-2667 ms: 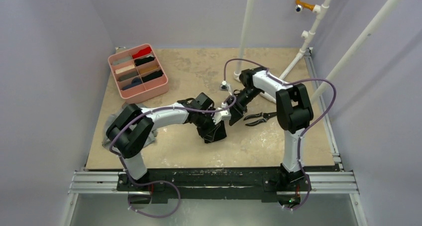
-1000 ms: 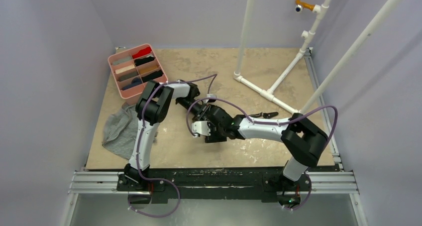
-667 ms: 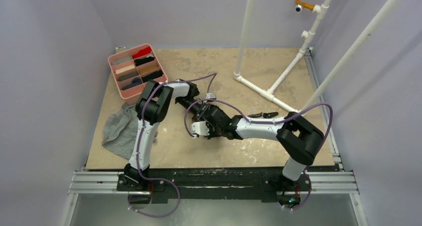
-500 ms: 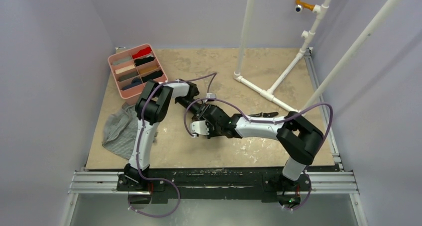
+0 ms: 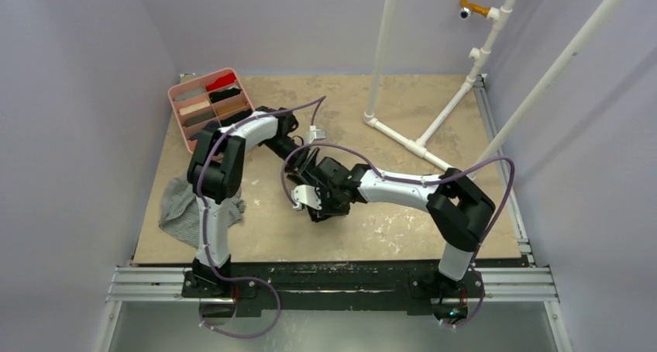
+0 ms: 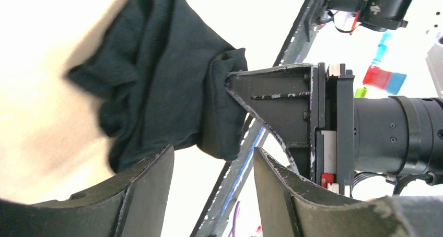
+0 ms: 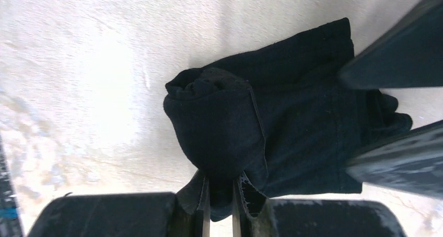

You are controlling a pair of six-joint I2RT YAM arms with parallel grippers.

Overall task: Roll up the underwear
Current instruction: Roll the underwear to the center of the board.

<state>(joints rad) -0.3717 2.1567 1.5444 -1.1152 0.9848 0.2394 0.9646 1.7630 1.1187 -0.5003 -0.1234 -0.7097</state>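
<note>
Neither gripper is on the grey striped underwear point(image 5: 180, 212), which lies loose and unrolled just on the near side of the pink tray point(image 5: 178, 121). Right of the tray, the left gripper point(image 6: 213, 151) stands spread with nothing between its fingers, facing the black underwear point(image 7: 292, 117), which is bunched into a thick, slack roll. The right gripper point(image 7: 220, 182) pinches its folded edge. I'd say one roll is half made and the grey one not begun.

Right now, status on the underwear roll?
Right gripper shut on black underwear, at the rolled end. Left gripper open, clear above its other end. Grey underwear lies apart, far left.
</note>
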